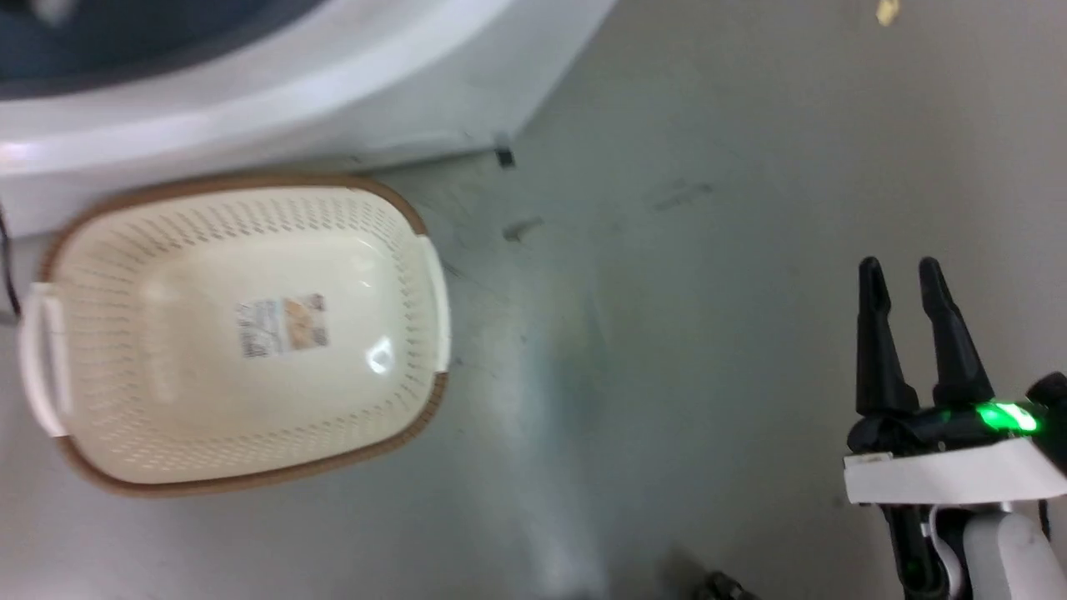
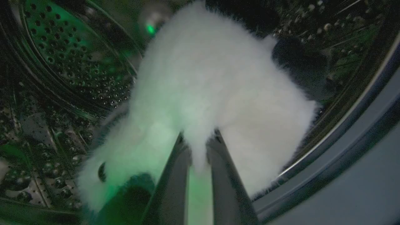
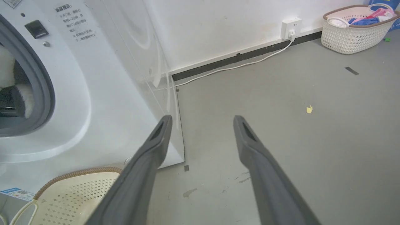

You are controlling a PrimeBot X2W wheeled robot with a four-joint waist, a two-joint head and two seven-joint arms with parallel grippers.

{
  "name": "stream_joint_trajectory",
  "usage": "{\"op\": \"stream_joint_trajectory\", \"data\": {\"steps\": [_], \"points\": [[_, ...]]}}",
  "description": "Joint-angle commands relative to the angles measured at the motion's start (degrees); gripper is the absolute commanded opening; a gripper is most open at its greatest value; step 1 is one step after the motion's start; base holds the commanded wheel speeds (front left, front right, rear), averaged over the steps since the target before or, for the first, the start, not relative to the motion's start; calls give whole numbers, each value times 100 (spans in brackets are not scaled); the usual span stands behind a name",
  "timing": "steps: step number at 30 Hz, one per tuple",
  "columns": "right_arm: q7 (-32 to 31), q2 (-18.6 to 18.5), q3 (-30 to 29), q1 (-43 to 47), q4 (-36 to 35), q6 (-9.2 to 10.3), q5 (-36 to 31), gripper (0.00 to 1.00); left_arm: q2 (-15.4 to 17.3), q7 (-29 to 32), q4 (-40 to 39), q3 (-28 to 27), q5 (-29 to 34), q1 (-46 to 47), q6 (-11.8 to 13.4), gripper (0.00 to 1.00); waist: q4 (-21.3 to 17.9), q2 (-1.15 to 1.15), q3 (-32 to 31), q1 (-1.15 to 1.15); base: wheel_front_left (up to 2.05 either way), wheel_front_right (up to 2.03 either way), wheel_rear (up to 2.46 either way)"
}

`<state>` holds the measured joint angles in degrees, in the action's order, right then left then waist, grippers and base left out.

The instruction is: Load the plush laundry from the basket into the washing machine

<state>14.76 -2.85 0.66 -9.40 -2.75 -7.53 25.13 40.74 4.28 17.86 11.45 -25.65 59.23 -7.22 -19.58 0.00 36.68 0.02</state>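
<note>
Deep inside the shiny perforated steel drum [image 2: 62, 62], the plush laundry [image 2: 212, 78] hangs as a fluffy white mass with black patches. My left gripper [image 2: 198, 134] is shut on its fur, the two fingers close together. The cream basket [image 1: 125, 250] with a brown rim sits on the floor in front of the white washing machine [image 1: 333, 75], holding nothing but the label on its floor. My right gripper [image 1: 904, 275] stands open over bare floor, well right of the basket. The right wrist view shows the washer's front [image 3: 103, 93], its grey gasket, and the basket's corner [image 3: 78, 193].
A second basket [image 3: 356, 28] with coloured clothes stands by the far wall. A wall socket [image 3: 290, 28] feeds a white cable [image 3: 234, 67] running along the skirting to the washer. A yellow scrap [image 3: 309, 108] lies on the grey floor.
</note>
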Motion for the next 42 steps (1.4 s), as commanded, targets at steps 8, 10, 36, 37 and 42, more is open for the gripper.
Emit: {"op": "stream_joint_trajectory", "data": {"steps": [8,10,36,37,42], "points": [[24,-3,259,-299,-29,4,220,100,199,222,1319,604,329,1629,-23,0,-604,0,804,-2,0,0,0],[24,-3,271,-335,-39,4,257,100,173,316,1660,699,314,1915,-24,0,-636,0,884,-2,0,0,0],[24,-3,-35,-435,9,4,-114,100,-295,-677,3566,1816,-317,2233,-26,100,-172,0,307,-2,0,0,0],[24,-3,-85,-417,18,4,-175,100,-369,-805,3628,1828,-380,2115,-26,100,-99,0,173,-2,0,0,0],[24,-3,-277,-278,57,4,-502,100,-752,-1460,3826,1908,-727,1406,-26,100,277,0,-561,-2,0,0,0]]}}
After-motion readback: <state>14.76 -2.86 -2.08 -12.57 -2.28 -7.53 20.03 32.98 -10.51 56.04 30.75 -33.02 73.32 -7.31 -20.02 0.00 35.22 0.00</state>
